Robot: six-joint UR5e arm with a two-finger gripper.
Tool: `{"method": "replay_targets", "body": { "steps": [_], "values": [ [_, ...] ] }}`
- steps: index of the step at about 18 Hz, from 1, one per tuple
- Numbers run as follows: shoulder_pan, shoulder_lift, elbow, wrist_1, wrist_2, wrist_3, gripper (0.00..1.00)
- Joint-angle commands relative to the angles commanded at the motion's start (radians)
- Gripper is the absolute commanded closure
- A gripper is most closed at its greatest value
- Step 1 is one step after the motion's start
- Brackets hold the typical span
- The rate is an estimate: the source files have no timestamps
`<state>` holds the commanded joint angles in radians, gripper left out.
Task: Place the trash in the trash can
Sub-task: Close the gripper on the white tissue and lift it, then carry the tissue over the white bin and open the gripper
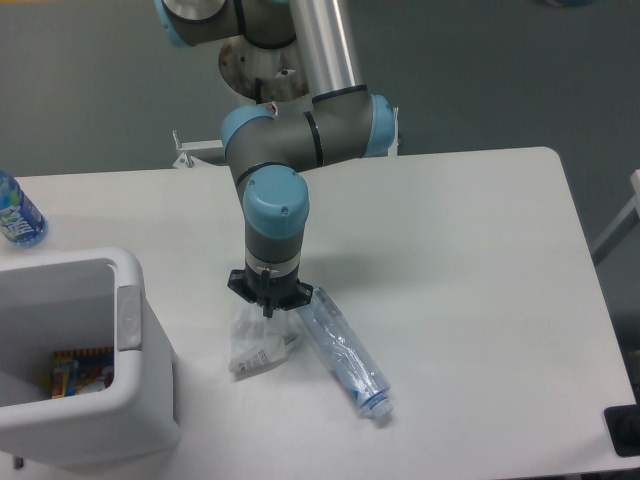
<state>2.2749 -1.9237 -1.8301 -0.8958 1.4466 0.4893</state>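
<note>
Plastic wrapper: crumpled on the table, top pinched in the gripper.
Jaws: clenched on it.
Crushed bottle: just beside.
Trash can: well left.

White worktop with rounded corners, matte, evenly lit — soft shadows only. Floor behind it is plain dark grey-green. A white metal bracket shows at the worktop's far edge. At right, a pale slanted frame leg — partly cut off. A black object sits at the near-right corner.
</note>
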Motion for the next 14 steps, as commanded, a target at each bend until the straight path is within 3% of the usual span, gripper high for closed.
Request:
{"method": "replay_targets", "body": {
  "steps": [4, 11, 14],
  "values": [
    [0.015, 0.029, 0.012, -0.002, -0.017, 0.002, 1.0],
    [0.103, 0.127, 0.083, -0.075, -0.165, 0.0, 1.0],
    [0.15, 0.184, 0.107, -0.078, -0.257, -0.002, 1.0]
  ]
}}
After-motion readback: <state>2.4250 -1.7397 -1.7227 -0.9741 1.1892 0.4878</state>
